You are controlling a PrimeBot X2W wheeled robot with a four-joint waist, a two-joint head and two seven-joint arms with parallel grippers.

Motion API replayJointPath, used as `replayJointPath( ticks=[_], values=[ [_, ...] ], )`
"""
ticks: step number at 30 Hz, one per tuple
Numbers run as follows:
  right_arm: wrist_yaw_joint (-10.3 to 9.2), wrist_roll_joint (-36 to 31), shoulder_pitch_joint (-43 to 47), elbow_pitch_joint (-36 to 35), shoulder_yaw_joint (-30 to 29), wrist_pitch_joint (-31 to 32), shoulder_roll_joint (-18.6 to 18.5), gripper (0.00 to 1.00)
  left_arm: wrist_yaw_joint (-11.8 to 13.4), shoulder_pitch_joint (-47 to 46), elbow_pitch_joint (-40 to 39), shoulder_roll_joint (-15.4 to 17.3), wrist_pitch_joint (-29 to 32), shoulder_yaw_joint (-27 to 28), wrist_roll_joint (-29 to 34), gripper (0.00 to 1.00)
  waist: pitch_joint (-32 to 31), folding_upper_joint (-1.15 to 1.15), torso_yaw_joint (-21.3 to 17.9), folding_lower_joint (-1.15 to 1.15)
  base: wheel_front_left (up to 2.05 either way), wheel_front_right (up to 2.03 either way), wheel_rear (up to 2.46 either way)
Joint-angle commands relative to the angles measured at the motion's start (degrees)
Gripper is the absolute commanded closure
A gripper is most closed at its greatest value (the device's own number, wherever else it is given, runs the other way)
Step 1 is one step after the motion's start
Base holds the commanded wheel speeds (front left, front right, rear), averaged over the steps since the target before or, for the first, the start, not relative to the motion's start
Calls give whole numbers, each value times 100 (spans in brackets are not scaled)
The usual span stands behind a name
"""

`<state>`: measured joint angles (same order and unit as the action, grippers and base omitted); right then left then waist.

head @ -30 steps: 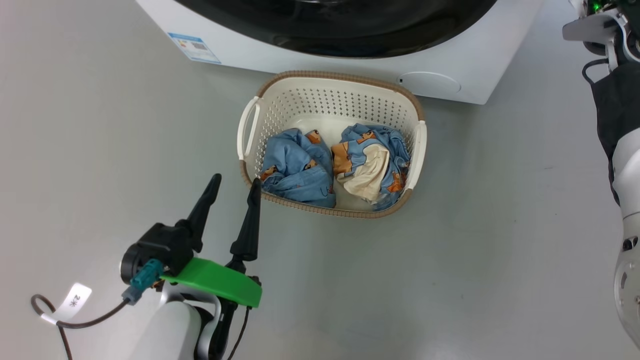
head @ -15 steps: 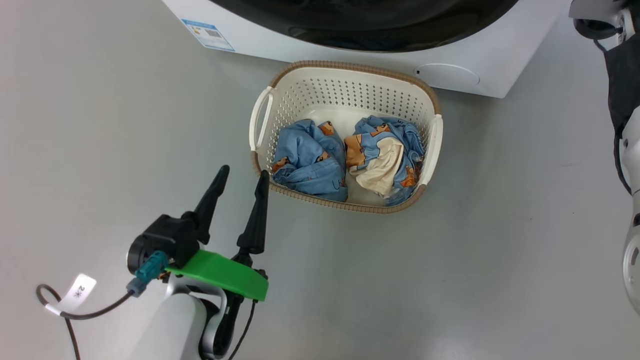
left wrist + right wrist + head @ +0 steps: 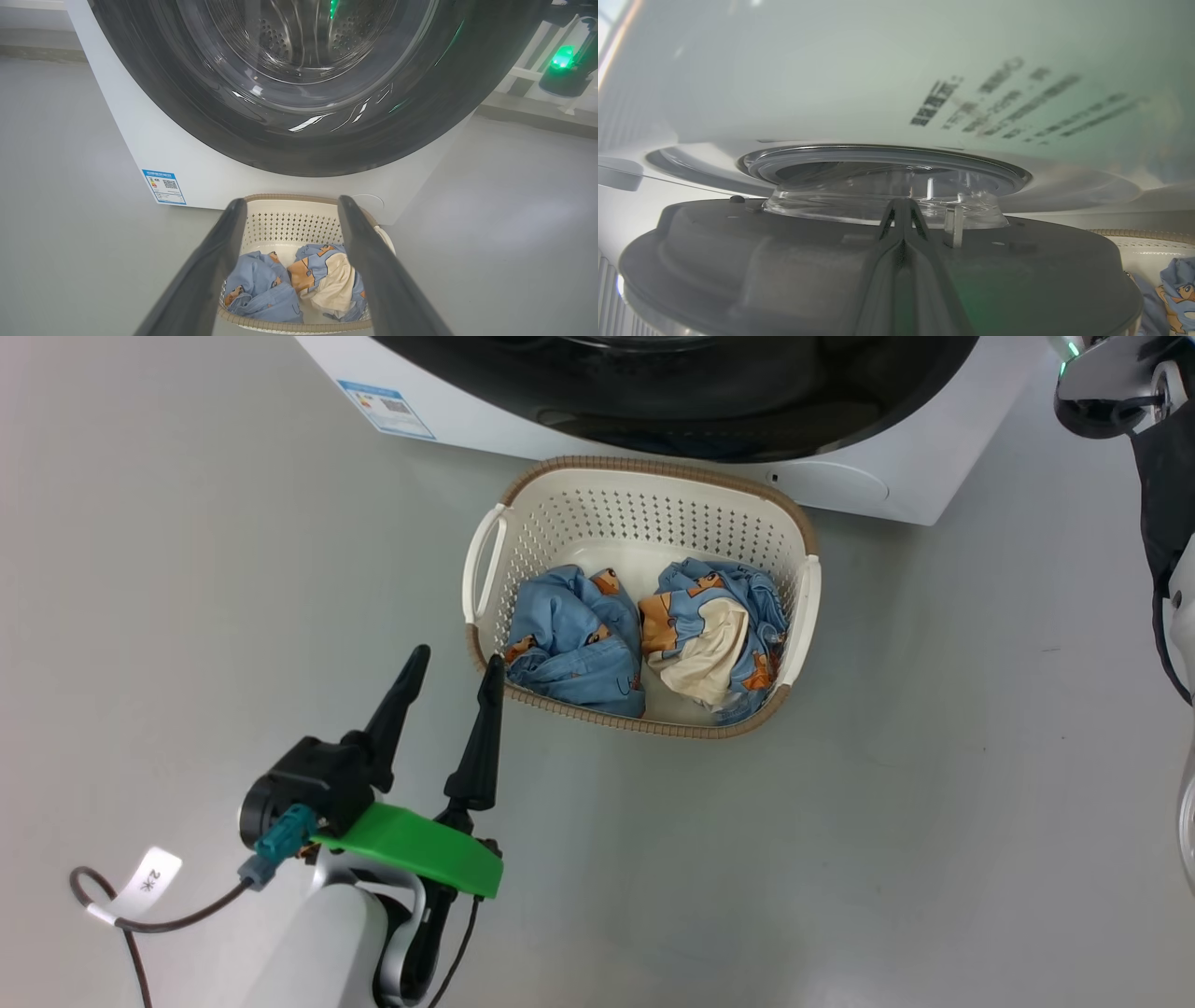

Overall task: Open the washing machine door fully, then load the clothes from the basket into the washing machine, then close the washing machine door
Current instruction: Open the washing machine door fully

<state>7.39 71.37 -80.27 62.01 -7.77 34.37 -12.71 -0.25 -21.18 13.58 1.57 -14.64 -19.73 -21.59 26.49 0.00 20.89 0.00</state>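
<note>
The white washing machine (image 3: 868,485) stands at the top of the head view. Its black-rimmed door (image 3: 672,420) is ajar, its rim hanging over the basket's far edge. In the right wrist view my right gripper (image 3: 901,203) is shut, fingers lying on the door's grey inner face (image 3: 784,261) beside the glass bowl (image 3: 859,205), facing the drum opening (image 3: 887,158). The cream basket (image 3: 644,499) holds two bundles of blue clothes (image 3: 579,644), one showing cream lining (image 3: 700,658). My left gripper (image 3: 457,658) is open just left of the basket, holding nothing; its wrist view looks over the basket (image 3: 289,219) at the door (image 3: 303,140).
Bare grey floor surrounds the basket. A dark cable with a white tag (image 3: 149,887) trails at the lower left. My right arm (image 3: 1172,523) runs down the right edge. A blue label sticker (image 3: 386,406) marks the machine's lower left corner.
The head camera has shifted a little. The door's black rim has swung outward from the machine, nearer the basket. The left gripper stays open beside the basket.
</note>
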Motion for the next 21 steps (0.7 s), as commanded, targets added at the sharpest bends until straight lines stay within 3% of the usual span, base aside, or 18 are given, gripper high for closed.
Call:
replayJointPath(
  ticks=[1,21],
  values=[
    [10,39,-103,-78,73,133,278,100,32,-66,-130,131,-36,174,-3,0,-20,0,-15,0,0,0,0],
    [10,84,295,28,104,659,410,100,57,22,-128,131,-36,217,95,0,-290,0,-120,0,0,0,0]
  ],
)
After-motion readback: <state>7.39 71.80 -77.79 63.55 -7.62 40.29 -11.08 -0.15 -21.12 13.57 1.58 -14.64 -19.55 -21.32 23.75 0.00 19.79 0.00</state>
